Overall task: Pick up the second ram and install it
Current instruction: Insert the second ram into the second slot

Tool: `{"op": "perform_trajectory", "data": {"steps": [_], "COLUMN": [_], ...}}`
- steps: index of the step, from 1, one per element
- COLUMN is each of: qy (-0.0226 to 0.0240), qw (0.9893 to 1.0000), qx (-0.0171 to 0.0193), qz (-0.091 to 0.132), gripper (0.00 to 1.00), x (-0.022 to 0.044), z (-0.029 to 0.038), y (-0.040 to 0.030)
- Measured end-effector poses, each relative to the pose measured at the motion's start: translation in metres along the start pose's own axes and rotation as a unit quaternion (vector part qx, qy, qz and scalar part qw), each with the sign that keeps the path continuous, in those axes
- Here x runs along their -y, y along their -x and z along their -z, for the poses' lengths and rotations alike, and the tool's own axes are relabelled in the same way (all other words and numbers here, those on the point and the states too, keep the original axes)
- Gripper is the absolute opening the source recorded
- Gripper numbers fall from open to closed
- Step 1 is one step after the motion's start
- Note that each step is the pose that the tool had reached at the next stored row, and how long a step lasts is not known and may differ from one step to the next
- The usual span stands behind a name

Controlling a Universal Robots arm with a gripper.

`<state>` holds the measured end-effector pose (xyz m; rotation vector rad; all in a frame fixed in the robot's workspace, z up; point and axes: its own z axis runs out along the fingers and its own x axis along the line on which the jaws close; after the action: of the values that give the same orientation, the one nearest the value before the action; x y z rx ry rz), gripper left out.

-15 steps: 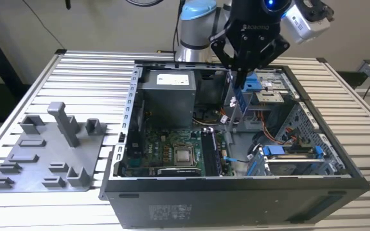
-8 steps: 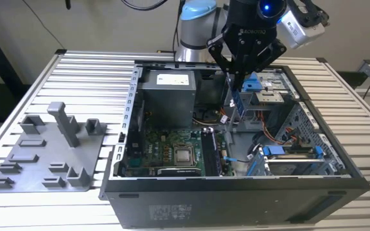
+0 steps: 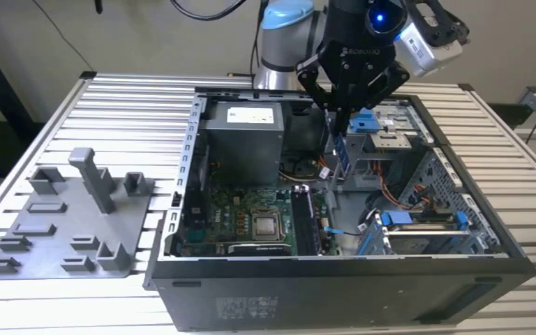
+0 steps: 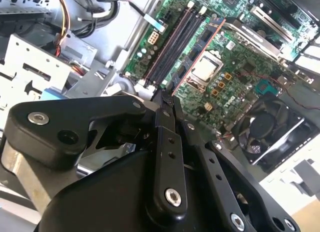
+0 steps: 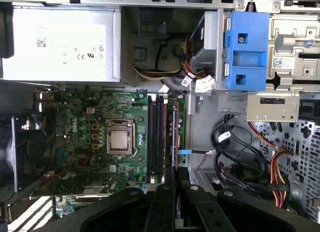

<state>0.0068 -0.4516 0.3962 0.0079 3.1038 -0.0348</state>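
Gripping the second ram upright with jaws pinched closed on it (edge-on in both wrist views), hanging low over the open computer case, above the motherboard inside.

Slatted table w/ PC case & grey tray.

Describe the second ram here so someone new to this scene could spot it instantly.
Find the open computer case on the slatted table; the gripper hangs over its middle. Clamped in it, pointing down toward the motherboard, is the second ram: a thin, flat stick. Unlike the bright blue latches nearby, it is slim and held in mid-air.
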Motion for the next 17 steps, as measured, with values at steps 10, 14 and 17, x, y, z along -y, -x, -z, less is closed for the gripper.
{"op": "perform_trajectory", "data": {"steps": [10, 14, 17], "qy": [0.0001, 0.0, 0.0], "qw": [1.0, 1.0, 1.0], "qx": [0.0001, 0.0, 0.0], "qz": [0.0, 0.0, 0.0], "gripper": [0.14, 0.14, 0.14], "x": [0.0, -0.0001, -0.0001], "z": [-0.0021, -0.0049, -0.0068], "y": [-0.0007, -0.0012, -0.0015]}}
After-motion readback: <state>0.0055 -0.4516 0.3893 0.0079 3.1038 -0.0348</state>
